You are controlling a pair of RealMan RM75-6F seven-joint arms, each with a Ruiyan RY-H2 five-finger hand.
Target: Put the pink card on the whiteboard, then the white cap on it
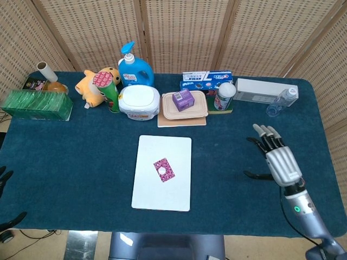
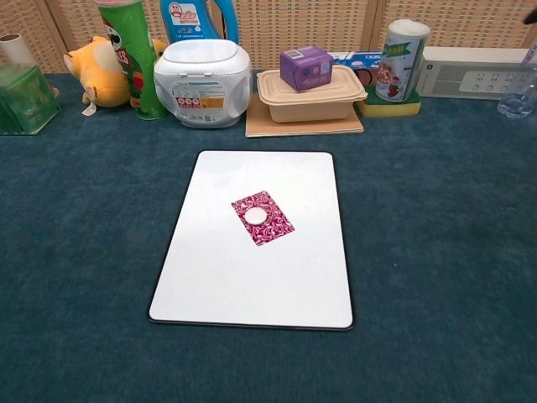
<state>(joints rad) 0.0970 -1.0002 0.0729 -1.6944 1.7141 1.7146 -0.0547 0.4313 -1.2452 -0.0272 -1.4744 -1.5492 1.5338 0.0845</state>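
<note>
Desk (image 1: 81, 151): covered in dark teal cloth, with household items lined along its far edge.
Whiteboard (image 2: 252, 285): lies flat near the middle of the desk.
Right hand (image 1: 276, 157): empty, fingers spread apart, well right of the whiteboard.
Left hand (image 1: 4, 179): only dark fingertips show at the frame edge; its state cannot be told.
Pink card (image 2: 273, 227): rests on the whiteboard.
White cap (image 2: 256, 216): sits on the pink card.
</note>
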